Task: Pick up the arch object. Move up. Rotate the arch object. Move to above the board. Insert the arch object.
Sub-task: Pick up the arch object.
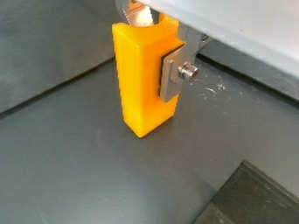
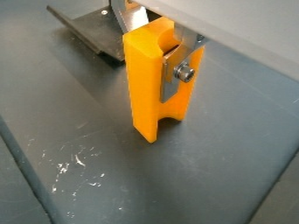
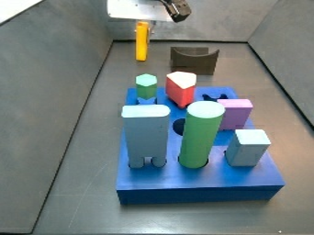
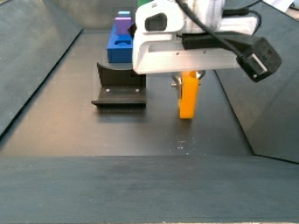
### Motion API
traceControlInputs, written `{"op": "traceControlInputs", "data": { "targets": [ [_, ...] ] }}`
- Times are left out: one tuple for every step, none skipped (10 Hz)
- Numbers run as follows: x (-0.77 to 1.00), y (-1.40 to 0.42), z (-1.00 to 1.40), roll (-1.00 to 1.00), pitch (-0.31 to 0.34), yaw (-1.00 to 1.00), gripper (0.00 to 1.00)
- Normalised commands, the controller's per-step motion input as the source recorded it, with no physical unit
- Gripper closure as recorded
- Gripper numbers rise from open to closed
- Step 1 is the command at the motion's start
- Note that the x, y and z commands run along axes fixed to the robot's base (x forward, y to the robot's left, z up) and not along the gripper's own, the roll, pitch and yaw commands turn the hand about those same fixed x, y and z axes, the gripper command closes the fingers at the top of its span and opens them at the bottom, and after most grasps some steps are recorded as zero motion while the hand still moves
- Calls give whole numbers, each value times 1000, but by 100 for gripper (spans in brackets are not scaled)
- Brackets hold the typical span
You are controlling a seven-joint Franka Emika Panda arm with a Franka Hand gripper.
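Observation:
The arch object (image 1: 140,79) is a tall yellow-orange block with a curved notch at one end, upright on or just above the grey floor. It also shows in a wrist view (image 2: 146,83) and in both side views (image 3: 142,41) (image 4: 187,96). My gripper (image 1: 149,70) is shut on its upper part, with one silver finger (image 1: 176,74) flat against its side and the other hidden behind it. The gripper also shows in the other views (image 2: 158,70) (image 3: 143,27) (image 4: 187,79). The blue board (image 3: 196,188) lies apart from the gripper, beyond the fixture (image 4: 117,44).
The dark fixture (image 3: 193,60) stands beside the arch object and shows in three other views (image 4: 117,87) (image 2: 93,31) (image 1: 251,197). The board carries a tall light-blue block (image 3: 145,133), a green cylinder (image 3: 203,133) and several smaller blocks. Grey walls enclose the floor.

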Motion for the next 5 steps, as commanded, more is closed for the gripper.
{"op": "traceControlInputs", "data": {
  "targets": [
    [0, 0, 0, 0, 0, 0, 100],
    [0, 0, 0, 0, 0, 0, 100],
    [0, 0, 0, 0, 0, 0, 100],
    [0, 0, 0, 0, 0, 0, 100],
    [0, 0, 0, 0, 0, 0, 100]
  ]
}}
